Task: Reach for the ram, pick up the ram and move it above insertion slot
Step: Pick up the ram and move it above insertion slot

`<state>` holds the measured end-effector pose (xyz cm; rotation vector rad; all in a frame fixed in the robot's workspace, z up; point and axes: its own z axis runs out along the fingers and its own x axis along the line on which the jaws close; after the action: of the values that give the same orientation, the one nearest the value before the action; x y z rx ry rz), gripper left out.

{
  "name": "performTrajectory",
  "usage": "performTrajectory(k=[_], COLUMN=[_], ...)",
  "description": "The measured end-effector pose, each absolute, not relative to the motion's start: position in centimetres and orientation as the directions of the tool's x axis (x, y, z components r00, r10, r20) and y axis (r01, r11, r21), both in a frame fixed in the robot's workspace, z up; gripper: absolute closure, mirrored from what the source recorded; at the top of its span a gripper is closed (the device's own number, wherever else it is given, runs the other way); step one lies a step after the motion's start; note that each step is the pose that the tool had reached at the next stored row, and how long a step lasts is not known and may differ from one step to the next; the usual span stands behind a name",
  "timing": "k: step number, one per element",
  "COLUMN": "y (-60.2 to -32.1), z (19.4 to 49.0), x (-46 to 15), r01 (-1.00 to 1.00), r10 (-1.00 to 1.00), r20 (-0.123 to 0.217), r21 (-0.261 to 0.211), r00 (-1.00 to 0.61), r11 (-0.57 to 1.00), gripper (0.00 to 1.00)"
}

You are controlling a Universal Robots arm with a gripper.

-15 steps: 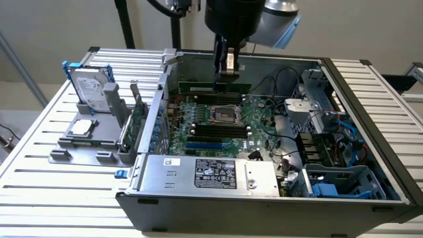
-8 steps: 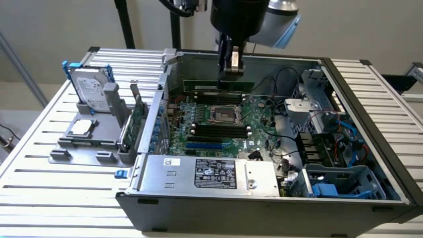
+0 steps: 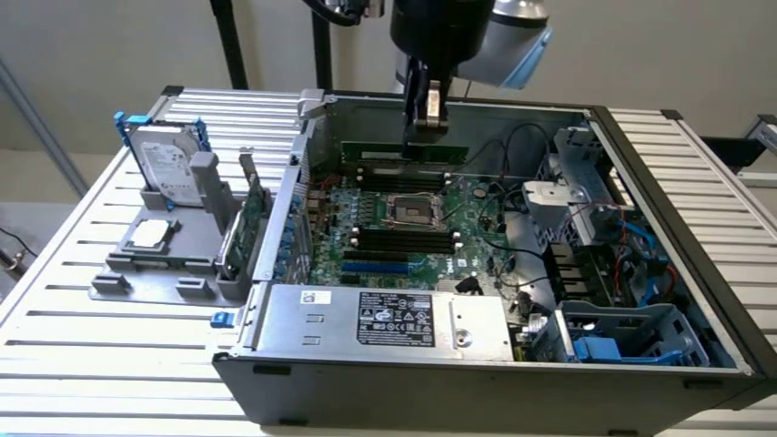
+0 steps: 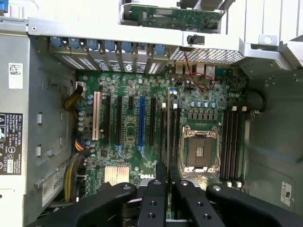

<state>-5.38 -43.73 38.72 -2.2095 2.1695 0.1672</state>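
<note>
My hand (image 3: 424,127) is closed narrow on the ram (image 3: 403,150), holding the green stick edge-on over the motherboard (image 3: 407,228) inside the open computer case (image 3: 486,364). The ram hangs above the black memory slots (image 3: 395,177) just behind the CPU socket (image 3: 409,211), not touching them.

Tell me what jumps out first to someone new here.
The open computer case, green motherboard exposed, dominates the slatted table. Above its far side, the gripper holds the ram edge-on over the memory slots. At the exterior view's left, a hard drive stands in a grey holder.
</note>
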Motion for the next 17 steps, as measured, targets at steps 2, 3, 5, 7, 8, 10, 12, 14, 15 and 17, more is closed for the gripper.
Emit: performTrajectory(k=[2, 3, 5, 7, 8, 10, 12, 14, 15, 17], y=[-43.5, -43.4, -43.2, -43.0, -42.9, -42.8, -42.6, -42.5, -42.4, -42.4], z=[38.7, 38.7, 38.6, 38.6, 38.6, 38.6, 38.6, 38.6, 38.6, 38.6], x=[-5.3, -5.3, -5.3, -5.2, -5.2, -5.2, -5.2, -5.2, -5.2, -5.2], r01=[-0.999, -0.999, -0.999, -0.999, -0.999, -0.999, -0.999, -0.999, -0.999, -0.999], r10=[-0.995, -0.995, -0.995, -0.996, -0.996, -0.996, -0.996, -0.996, -0.996, -0.996], r20=[-0.103, -0.102, -0.098, -0.094, -0.092, -0.09, -0.088, -0.087, -0.086, -0.086], r21=[0.047, 0.047, 0.047, 0.047, 0.047, 0.047, 0.047, 0.047, 0.047, 0.047], r00=[0.012, 0.01, 0.005, 0.0, -0.003, -0.009, -0.016, -0.023, -0.025, -0.026], r11=[-0.017, -0.015, -0.01, -0.005, -0.002, 0.004, 0.012, 0.019, 0.021, 0.022], gripper=[0.87, 0.87, 0.87, 0.87, 0.87, 0.87, 0.87, 0.87, 0.87, 0.87])
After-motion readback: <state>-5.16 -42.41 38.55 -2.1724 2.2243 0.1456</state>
